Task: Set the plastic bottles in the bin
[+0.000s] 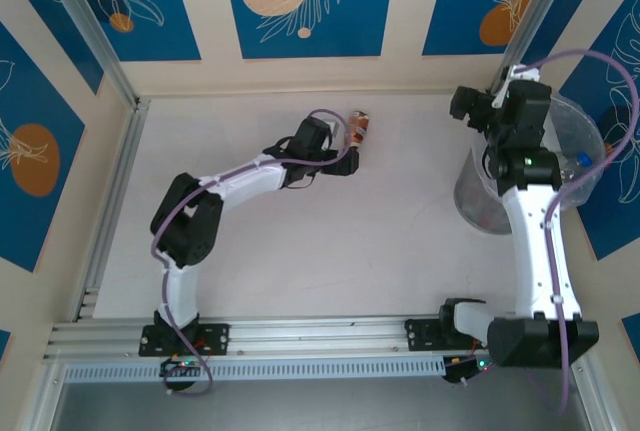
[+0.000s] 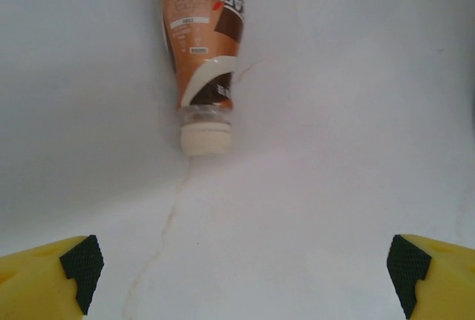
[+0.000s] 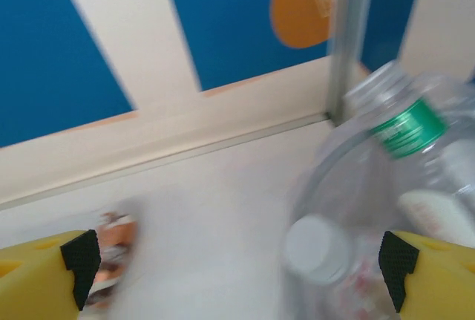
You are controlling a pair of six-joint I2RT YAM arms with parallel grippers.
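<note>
White table (image 1: 300,251), blue-panelled walls (image 1: 330,36), brown bottle (image 2: 204,38)

White tabletop (image 1: 330,251), blue wall panels (image 1: 350,16) with orange discs, aluminium rail (image 1: 300,329) along the near edge

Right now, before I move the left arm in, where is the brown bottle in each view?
Top external: brown bottle lies upper centre, by the back wall.
Left wrist: top, left of centre, cream cap toward the camera.
Right wrist: probably the blurred brown shape at lower left.
Shared landmark: the white table it lies on.
</note>
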